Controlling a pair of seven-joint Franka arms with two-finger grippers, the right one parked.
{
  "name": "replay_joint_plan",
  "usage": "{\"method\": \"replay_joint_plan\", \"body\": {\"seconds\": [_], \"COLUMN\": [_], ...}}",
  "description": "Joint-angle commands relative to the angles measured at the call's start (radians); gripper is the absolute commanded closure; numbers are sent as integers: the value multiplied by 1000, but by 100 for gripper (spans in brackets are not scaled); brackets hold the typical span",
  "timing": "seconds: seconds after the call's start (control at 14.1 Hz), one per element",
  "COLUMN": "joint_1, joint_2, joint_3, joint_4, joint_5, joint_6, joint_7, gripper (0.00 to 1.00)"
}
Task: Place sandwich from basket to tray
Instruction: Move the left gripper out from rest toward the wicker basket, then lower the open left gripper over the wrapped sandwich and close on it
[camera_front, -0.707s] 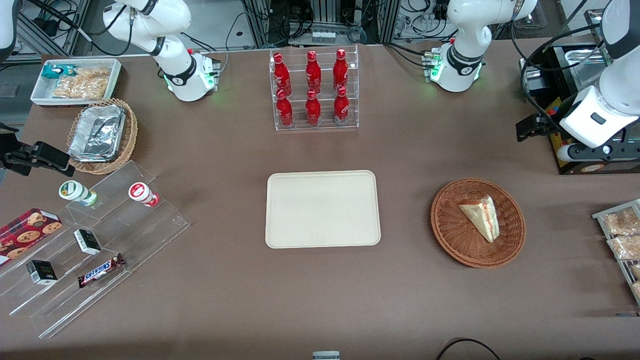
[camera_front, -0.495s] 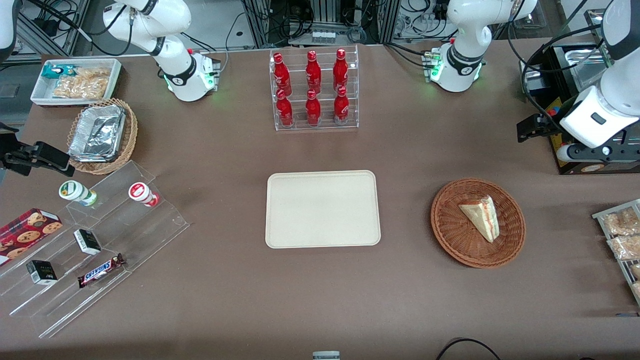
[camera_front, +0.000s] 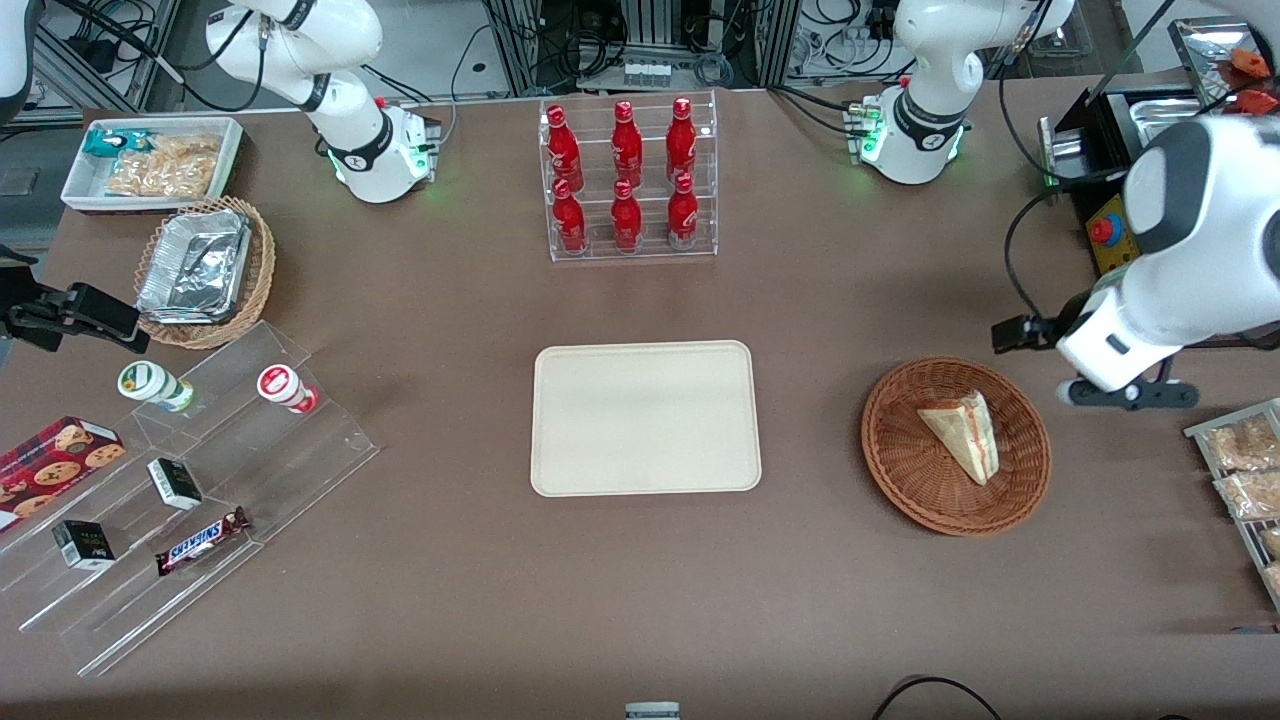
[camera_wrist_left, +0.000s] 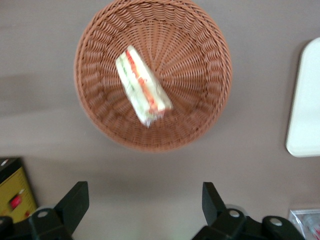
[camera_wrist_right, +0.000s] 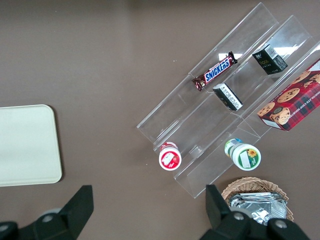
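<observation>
1. Hovering above the brown desk (camera_front: 820, 320), the hand (camera_wrist_left: 145, 210) is open, its 2 fingers (camera_wrist_left: 75, 202) spread wide with nothing between them
2. Seen from the front, the hand (camera_front: 1125, 392) hangs just beside the basket (camera_front: 900, 480), toward the working arm's end of the desk, clear of the rim
3. The sandwich (camera_front: 963, 435) lies in the basket, a pale wedge with its red and green filling edge showing
4. From the wrist camera the sandwich (camera_wrist_left: 142, 86) rests near the middle of the basket (camera_wrist_left: 200, 60), lying slantwise on the weave
5. The tray (camera_front: 645, 418) lies flat on the desk, well apart from the basket, toward the parked arm's end; 2 rounded corners of the tray (camera_wrist_left: 305, 105) show in the wrist camera
6. A clear rack with 6 red bottles (camera_front: 627, 175) stands farther from the front camera than the tray
7. Bagged snacks (camera_front: 1240, 470) lie at the working arm's end of the desk, near the hand
</observation>
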Motion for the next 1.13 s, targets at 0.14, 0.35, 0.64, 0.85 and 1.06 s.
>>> {"method": "replay_joint_plan", "body": {"seconds": [0.14, 0.35, 0.64, 0.85, 1.06], "joint_1": [17, 19, 17, 11, 9], "joint_2": [-24, 27, 99, 142, 168], "joint_3": [13, 25, 25, 25, 24], "joint_4": [-254, -277, -279, -277, -279], "joint_5": [5, 4, 2, 2, 2], "joint_6": [342, 409, 524, 587, 610], "joint_7": [4, -174, -421, -542, -581], "gripper": [0, 0, 0, 0, 0]}}
